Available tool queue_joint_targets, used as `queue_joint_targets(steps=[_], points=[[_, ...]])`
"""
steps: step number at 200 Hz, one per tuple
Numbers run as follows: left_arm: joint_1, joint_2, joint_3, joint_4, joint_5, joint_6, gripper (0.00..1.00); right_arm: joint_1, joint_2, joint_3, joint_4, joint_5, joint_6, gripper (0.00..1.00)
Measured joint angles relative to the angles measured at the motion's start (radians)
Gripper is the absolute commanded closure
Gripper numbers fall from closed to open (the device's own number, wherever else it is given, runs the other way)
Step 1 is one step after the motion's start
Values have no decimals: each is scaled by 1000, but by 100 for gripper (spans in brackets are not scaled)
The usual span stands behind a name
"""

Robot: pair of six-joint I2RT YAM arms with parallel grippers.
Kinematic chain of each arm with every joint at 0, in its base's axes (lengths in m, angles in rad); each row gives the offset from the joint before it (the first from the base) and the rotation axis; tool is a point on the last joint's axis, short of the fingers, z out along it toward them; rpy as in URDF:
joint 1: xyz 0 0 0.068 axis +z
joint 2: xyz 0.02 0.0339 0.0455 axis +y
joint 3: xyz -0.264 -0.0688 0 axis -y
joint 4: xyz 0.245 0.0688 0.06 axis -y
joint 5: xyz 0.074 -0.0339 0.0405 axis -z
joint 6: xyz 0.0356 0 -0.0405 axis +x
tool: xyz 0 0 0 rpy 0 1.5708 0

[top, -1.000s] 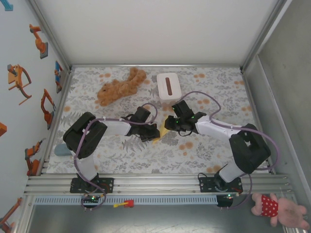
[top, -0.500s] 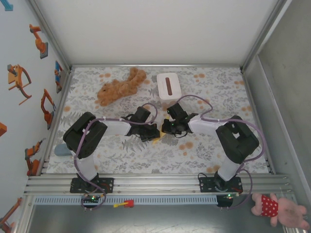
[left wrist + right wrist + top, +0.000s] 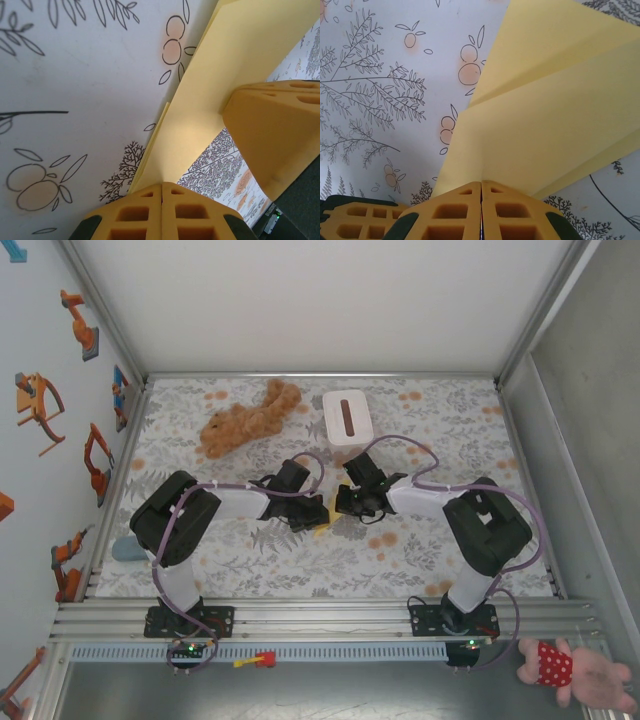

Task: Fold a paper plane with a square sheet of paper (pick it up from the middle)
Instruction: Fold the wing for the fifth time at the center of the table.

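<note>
Nearest, outside the front rail at the right, a pink toy (image 3: 575, 670) is seen. At the middle of the flowered tabletop (image 3: 440, 560), the folded yellow paper (image 3: 555, 100) is gripped at its edge by the left tool (image 3: 161, 187) and the right tool (image 3: 481, 185). Both tools are closed tight on it, and their tips are set just beside each other. Farther back, a brown plush toy (image 3: 245, 420) and a white box (image 3: 347, 416) are laid near each other, apart from the tools.
</note>
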Motion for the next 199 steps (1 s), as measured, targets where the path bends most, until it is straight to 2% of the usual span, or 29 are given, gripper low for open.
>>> queue_joint_targets(steps=[66, 108, 140, 199], points=[[0, 0, 0, 0, 1, 0, 98, 0, 19, -16, 26, 11, 0, 93], [-2, -25, -2, -1, 3, 0, 92, -7, 5, -60, 87, -6, 0, 94], [-9, -48, 11, -7, 4, 8, 91, -18, -5, -98, 146, -28, -2, 95], [-13, 31, 81, -16, 27, 10, 94, -34, -13, -147, 228, -68, -3, 97]])
